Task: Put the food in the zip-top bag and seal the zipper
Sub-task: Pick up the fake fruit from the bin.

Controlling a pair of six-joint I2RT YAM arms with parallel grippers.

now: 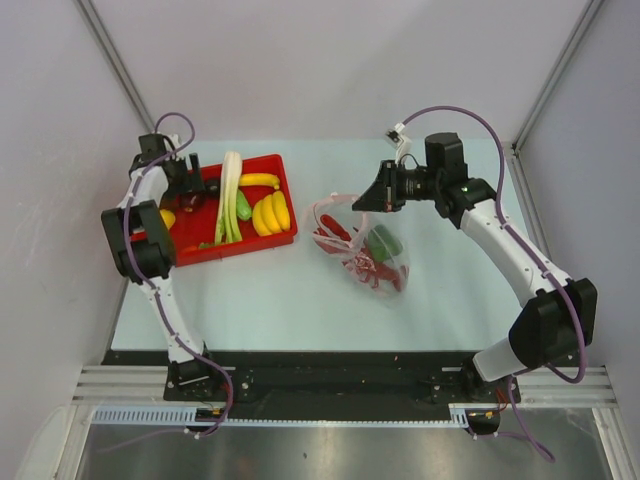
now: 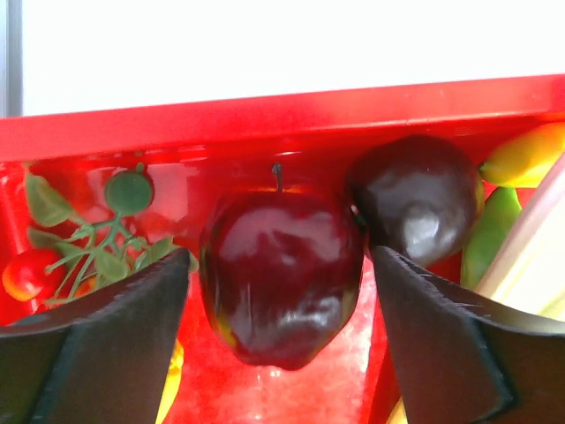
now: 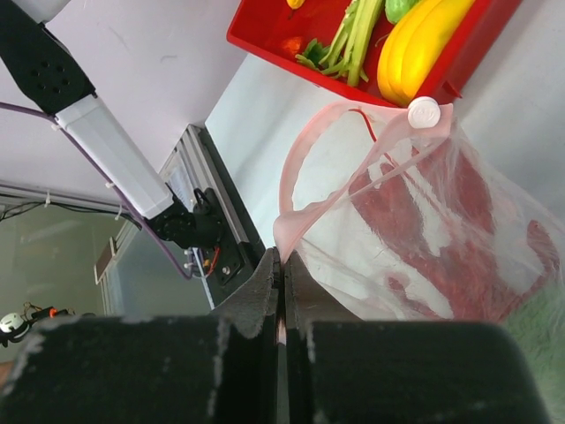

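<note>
Zip-top bag (image 1: 365, 255) lies on the table (image 1: 280, 300) beside the red tray (image 1: 240, 250), long axis diagonal, mouth toward the tray — right gripper (image 3: 281, 261) pinching its zipper (image 3: 284, 181). Left wrist and top external views show the left gripper (image 2: 281, 256), jaws spread either side of a maroon fruit (image 2: 282, 291).

The left pincer (image 1: 190, 188) is held over the red tray (image 1: 263, 162); to its right, 1 leek (image 1: 230, 195) and bananas (image 1: 271, 212) are seen. The right pincer (image 1: 363, 202) is set at the zip-top bag's (image 1: 345, 262) mouth; just beside it, 1 lobster (image 1: 335, 230) and 1 green pepper (image 1: 385, 242) are enclosed.
</note>
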